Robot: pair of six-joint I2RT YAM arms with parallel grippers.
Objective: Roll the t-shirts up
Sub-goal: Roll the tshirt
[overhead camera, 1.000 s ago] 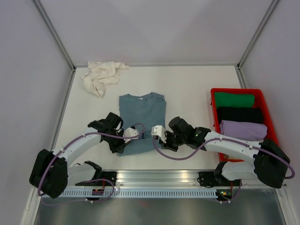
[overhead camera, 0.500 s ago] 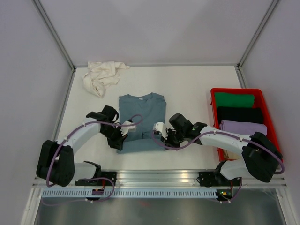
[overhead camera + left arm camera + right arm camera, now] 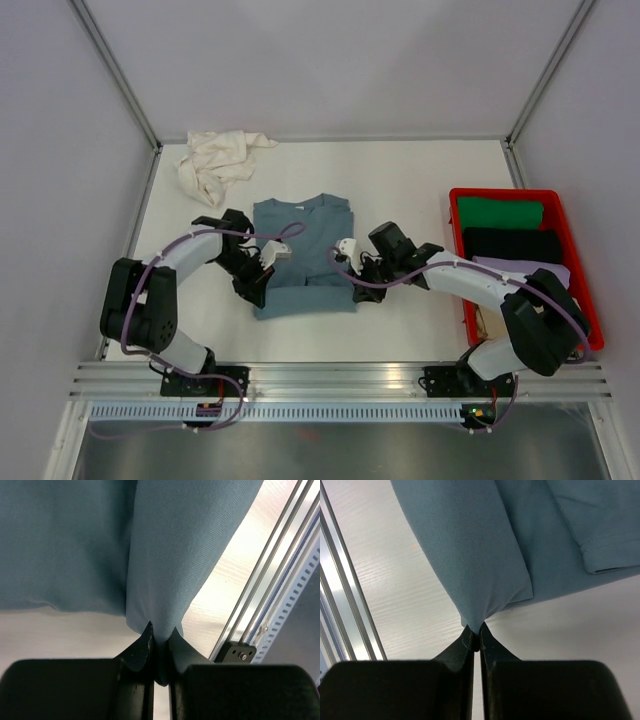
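A crumpled cream-white cotton t-shirt (image 3: 215, 160) lies in the far left corner of the white bench (image 3: 410, 180). Nearer the middle, the left gripper (image 3: 160, 644) has its black jaws closed almost together, pinching a fold at the near left corner of a dusty blue-grey short-sleeved cotton t-shirt (image 3: 305, 235). This shirt lies flat in the centre of the bench, collar toward the far edge, and its pinched corner is drawn up off the surface. At the shirt's near right corner, the right gripper (image 3: 476, 641) is pressed just as tight, with a point of the same blue-grey cloth nipped between its tips. At the right edge of the bench stands a red plastic crate (image 3: 505, 194) holding rolled green (image 3: 498, 212), black (image 3: 510, 243) and lilac garments (image 3: 530, 268)
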